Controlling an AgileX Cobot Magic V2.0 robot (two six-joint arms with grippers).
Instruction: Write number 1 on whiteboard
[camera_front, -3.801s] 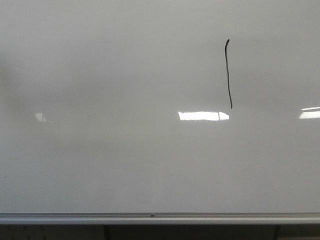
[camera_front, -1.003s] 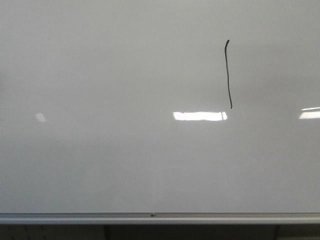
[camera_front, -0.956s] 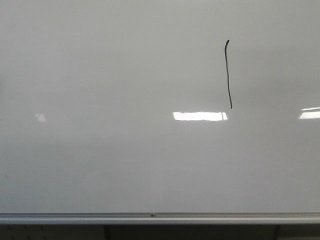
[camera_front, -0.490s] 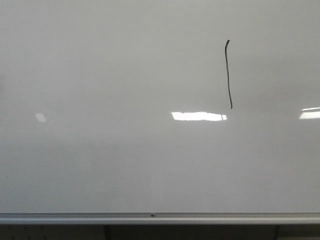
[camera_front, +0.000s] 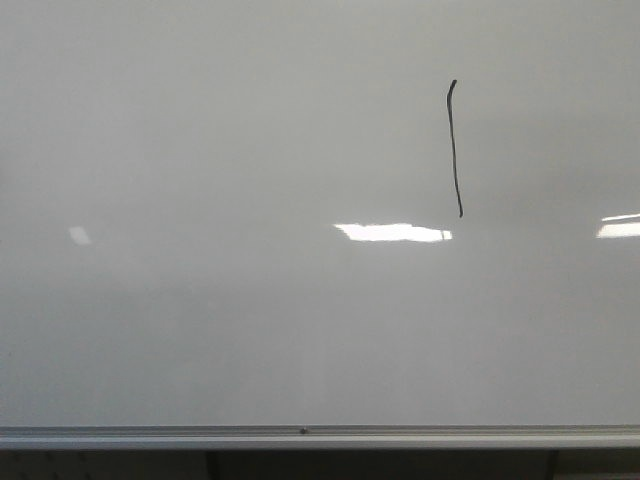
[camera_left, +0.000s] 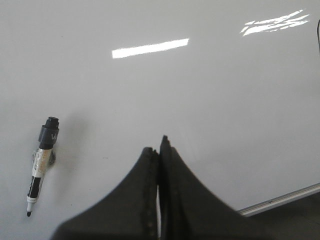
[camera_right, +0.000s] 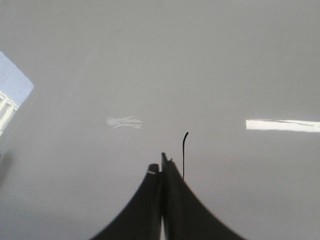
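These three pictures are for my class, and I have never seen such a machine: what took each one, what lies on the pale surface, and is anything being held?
The machine is a robot with two arms. One picture looks forward over a whiteboard lying flat, with its silver rail along the near edge. On it is a thin black stroke, the number 1. The other two come from cameras on the wrists. The dark wedge in each is an end effector: the left end effector and the right end effector, both shut with nothing between the fingers. An uncapped marker lies on the board near the left one. The bright bars are only light reflections.
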